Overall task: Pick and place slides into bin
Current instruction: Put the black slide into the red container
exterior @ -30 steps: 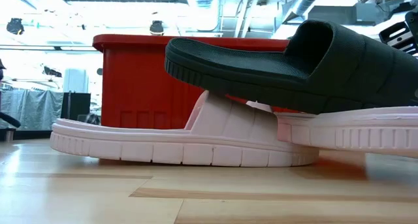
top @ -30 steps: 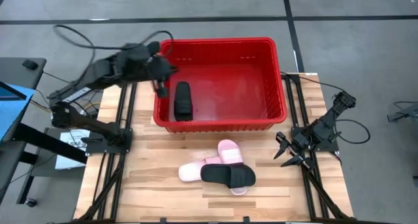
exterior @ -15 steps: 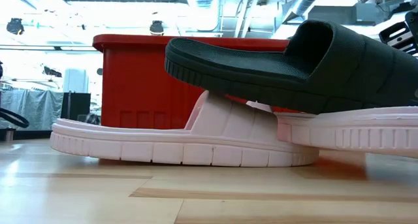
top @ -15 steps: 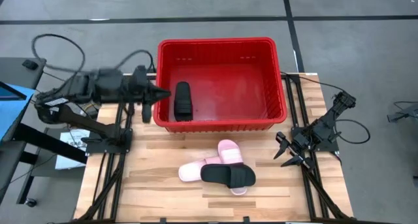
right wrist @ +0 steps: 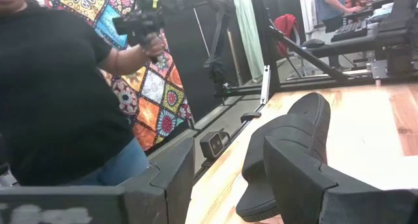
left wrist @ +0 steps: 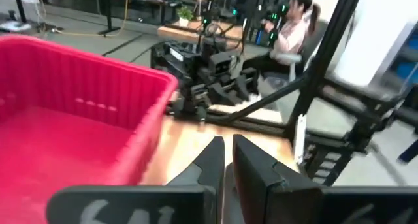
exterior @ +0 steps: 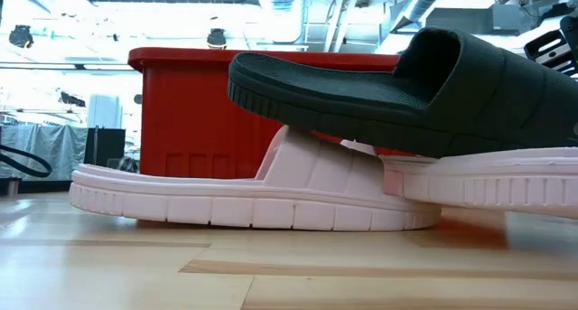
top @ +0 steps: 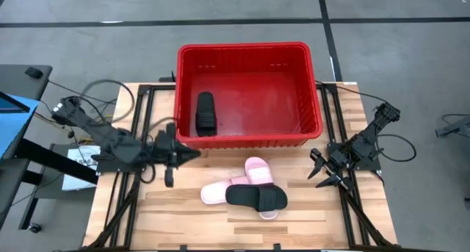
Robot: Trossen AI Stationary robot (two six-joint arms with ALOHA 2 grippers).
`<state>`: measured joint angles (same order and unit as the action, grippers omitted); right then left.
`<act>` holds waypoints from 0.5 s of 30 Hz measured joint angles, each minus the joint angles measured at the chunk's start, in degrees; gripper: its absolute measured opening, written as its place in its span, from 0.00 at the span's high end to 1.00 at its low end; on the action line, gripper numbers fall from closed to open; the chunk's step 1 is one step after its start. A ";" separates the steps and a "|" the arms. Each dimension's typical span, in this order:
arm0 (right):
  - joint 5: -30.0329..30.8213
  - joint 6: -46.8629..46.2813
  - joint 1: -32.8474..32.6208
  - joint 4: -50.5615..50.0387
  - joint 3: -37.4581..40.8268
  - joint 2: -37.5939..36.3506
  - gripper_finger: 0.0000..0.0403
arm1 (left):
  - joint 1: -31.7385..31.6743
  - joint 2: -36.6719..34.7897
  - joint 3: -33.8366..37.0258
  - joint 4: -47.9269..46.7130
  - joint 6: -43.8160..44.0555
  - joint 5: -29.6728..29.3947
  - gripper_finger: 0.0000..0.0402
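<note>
High view. Red bin [top: 316, 98] at 12 o'clock on the table, one black slide [top: 205, 112] lying inside. At 6 o'clock, a second black slide [top: 256, 198] rests across two pink slides [top: 254, 169]. Left gripper [top: 192, 154], fingers closed and empty, at 9 o'clock; right gripper [top: 319, 172], fingers parted, at 3 o'clock.

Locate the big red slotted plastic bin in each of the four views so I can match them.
High view: red slotted plastic bin at top centre, one black slide sandal inside.
Low view: bin wall behind the stacked sandals.
Left wrist view: bin rim fills the left side.
Right wrist view: not in it.
Shared landmark: the wooden tabletop.
</note>
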<state>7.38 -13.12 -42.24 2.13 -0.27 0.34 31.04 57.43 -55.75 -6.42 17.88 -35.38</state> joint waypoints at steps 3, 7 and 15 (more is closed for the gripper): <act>0.00 0.00 0.00 0.00 0.00 0.00 0.57 | 2.21 2.02 2.70 5.42 3.00 -0.99 0.95; 0.00 -0.01 -0.01 0.00 0.01 0.01 0.57 | 4.22 5.59 3.06 9.49 5.77 -1.26 0.95; 0.01 0.00 0.00 0.00 0.02 0.02 0.57 | 4.65 10.34 3.15 12.13 5.75 0.61 0.95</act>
<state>7.38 -13.12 -42.24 2.13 -0.26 0.35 35.69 67.77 -52.60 5.71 23.63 -34.78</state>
